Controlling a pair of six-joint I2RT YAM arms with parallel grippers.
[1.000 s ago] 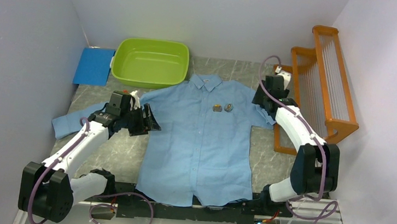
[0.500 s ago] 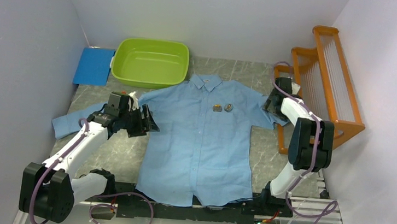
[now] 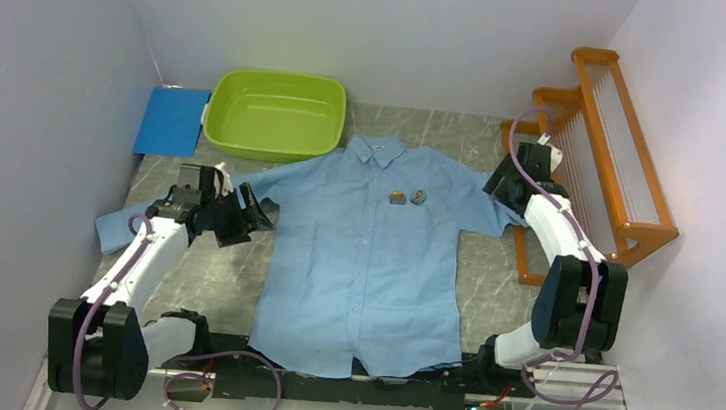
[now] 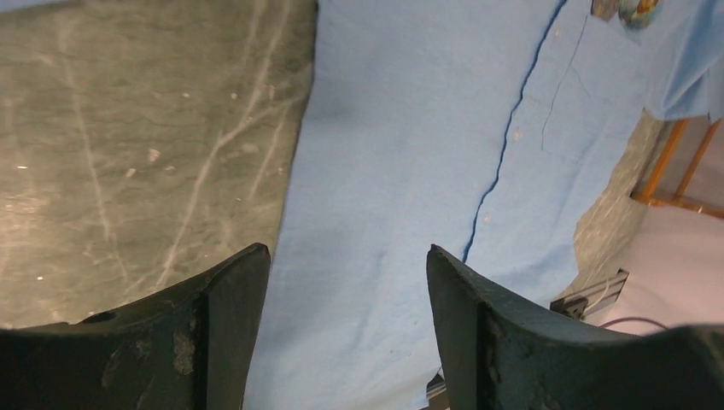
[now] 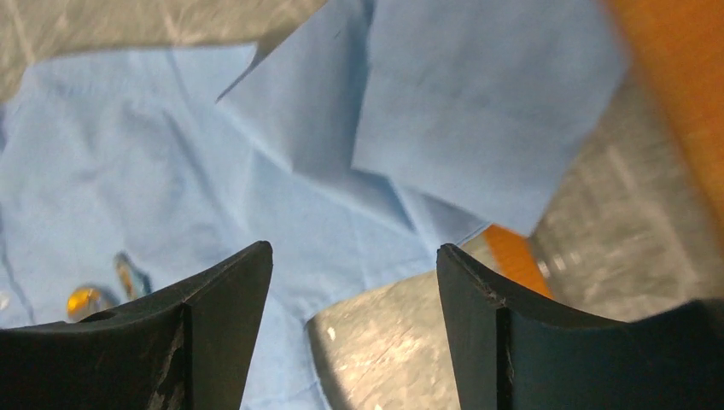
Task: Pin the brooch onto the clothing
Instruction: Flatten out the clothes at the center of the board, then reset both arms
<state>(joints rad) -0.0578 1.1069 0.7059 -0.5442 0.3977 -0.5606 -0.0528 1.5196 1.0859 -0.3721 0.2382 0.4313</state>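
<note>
Both arms have drawn back from the shirt [image 3: 363, 265], which lies flat at the middle of the surface. The left tool [image 4: 346, 256] has retreated toward the left edge, the right tool [image 5: 354, 252] toward the right; both gape empty. The brooch [image 3: 398, 197] rests on the chest beside a second ornament [image 3: 419, 196], suggesting the pinning is finished.

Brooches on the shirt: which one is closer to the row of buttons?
The left brooch: it sits nearer the buttons. The right brooch lies farther out on the shirt.
</note>
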